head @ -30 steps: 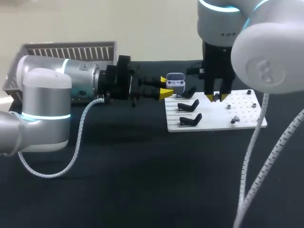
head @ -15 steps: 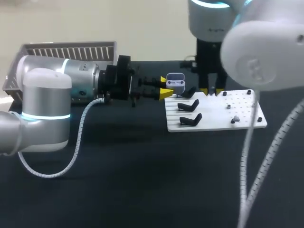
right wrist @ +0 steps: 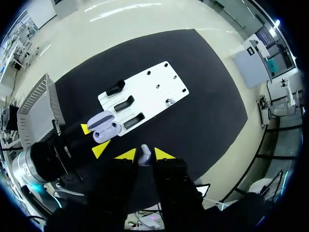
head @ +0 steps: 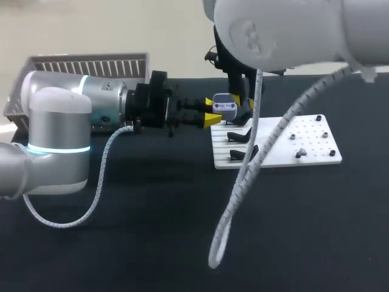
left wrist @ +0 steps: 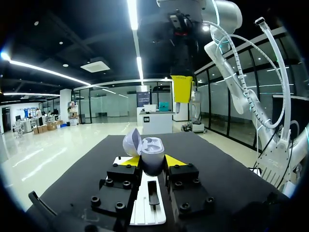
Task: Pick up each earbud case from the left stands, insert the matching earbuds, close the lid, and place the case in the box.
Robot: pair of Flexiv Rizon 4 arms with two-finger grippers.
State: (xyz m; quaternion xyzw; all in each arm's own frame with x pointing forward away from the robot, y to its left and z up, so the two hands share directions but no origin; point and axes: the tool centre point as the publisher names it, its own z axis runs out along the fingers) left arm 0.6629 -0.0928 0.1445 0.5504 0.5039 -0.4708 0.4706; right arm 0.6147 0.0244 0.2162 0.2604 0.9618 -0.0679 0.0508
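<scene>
An open lilac earbud case (head: 224, 106) is held level above the table's far middle, with my left gripper (head: 211, 110) shut on its body. In the left wrist view the case (left wrist: 145, 147) sits between the yellow tips with its lid tilted back. My right gripper (right wrist: 143, 155) hangs just above the case, shut on a small pale earbud (right wrist: 144, 158); its yellow tips (left wrist: 182, 89) show over the case. From the right wrist view the case (right wrist: 104, 128) lies below and ahead. Three empty black stands (head: 241, 135) remain on the white board (head: 316, 146).
A slatted grey box (head: 85, 64) stands at the back left behind my left arm. A small earbud (head: 298, 153) and pegs sit on the board's right half. My right arm's cable (head: 243, 182) hangs down over the board and the table's middle.
My right arm has swung left from over the board's right part to above the open case. The left arm and the case have stayed still.
</scene>
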